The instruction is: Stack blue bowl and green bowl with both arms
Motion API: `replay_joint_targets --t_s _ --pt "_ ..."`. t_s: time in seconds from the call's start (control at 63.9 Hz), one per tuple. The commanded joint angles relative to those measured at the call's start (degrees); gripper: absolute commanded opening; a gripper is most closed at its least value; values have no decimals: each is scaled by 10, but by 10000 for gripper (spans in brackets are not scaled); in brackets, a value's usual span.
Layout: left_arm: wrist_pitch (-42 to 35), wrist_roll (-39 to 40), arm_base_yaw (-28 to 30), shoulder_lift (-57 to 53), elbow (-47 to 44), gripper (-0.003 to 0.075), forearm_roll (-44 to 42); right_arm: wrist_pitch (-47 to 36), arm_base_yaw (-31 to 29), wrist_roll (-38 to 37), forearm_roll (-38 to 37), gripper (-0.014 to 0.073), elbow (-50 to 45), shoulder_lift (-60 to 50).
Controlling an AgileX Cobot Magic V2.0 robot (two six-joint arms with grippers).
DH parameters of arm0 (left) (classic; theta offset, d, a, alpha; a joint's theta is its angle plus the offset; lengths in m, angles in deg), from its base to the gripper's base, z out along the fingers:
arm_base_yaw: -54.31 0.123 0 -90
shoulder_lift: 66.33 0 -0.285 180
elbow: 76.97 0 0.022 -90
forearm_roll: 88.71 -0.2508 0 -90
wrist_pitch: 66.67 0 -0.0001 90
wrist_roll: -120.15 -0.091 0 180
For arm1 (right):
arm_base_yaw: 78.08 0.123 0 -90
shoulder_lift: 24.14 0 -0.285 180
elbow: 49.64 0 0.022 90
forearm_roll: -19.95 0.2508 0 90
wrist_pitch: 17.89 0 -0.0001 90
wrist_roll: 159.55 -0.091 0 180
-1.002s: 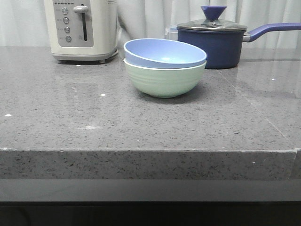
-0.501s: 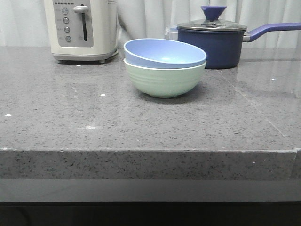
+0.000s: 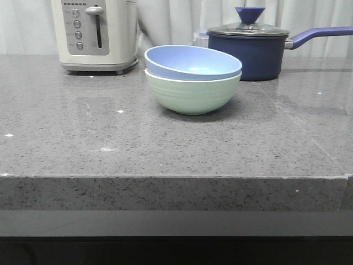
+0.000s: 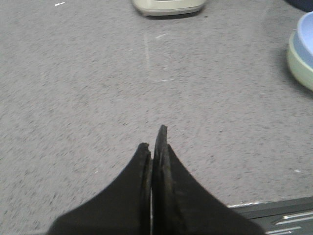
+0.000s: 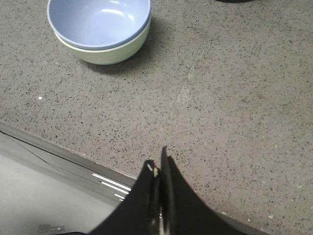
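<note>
The blue bowl [image 3: 190, 62] sits nested inside the green bowl [image 3: 193, 95] on the grey counter, slightly tilted. Both show in the right wrist view, blue bowl [image 5: 98, 22] in green bowl [image 5: 115, 51], and at the edge of the left wrist view, where the green bowl [image 4: 299, 66] holds the blue bowl [image 4: 307, 36]. My left gripper [image 4: 152, 139] is shut and empty over the counter near its front edge, far from the bowls. My right gripper [image 5: 158, 164] is shut and empty over the counter's front edge. Neither arm shows in the front view.
A white toaster [image 3: 95, 34] stands at the back left; its base shows in the left wrist view [image 4: 168, 7]. A dark navy saucepan with lid [image 3: 248, 47] stands behind the bowls at the right. The counter's front edge [image 3: 176, 178] runs across.
</note>
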Motion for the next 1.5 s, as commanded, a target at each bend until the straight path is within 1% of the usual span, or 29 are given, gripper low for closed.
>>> replay_joint_targets --t_s 0.0,0.251,0.298,0.407,0.548,0.626,0.673,0.752,0.814,0.861,0.924,0.971,1.065,1.488 --pt "-41 4 23 -23 -10 -20 -2 -35 -4 1 -4 -54 14 -1" --pt "-40 4 71 -121 -120 -20 -3 -35 -4 1 -4 -54 14 -1" --pt "-50 5 82 -139 -134 -20 -4 -35 -4 1 -4 -54 14 -1" --pt "-169 6 115 -175 -188 -20 3 -35 -4 1 -4 -54 14 -1" --pt "-392 6 141 -218 -279 -20 54 -35 -4 1 -4 -54 14 -1" --pt "-469 6 143 -242 -332 -20 92 -35 -4 1 -4 -54 14 -1" --pt "-491 6 143 -256 -362 -20 113 -35 -4 1 -4 -54 14 -1" --pt "-499 6 143 -284 -405 -20 147 -35 -4 1 -4 -54 14 -1" --pt "-504 6 143 -305 -431 -20 153 -35 -4 1 -4 -54 14 -1" --pt "-516 6 143 -321 -451 -20 153 -35 -4 1 -4 -54 14 -1" --pt "-553 0 143 -344 -477 -20 150 -35 -4 1 -4 -54 14 -1" --pt "-535 -15 144 -340 -471 -20 135 -34 -4 1 -4 -54 14 -1" --pt "-542 -17 144 -341 -475 -20 99 -31 -4 1 -4 -54 14 -1" --pt "-536 -17 142 -341 -475 -20 97 -31 -4 1 -4 -54 14 -1"
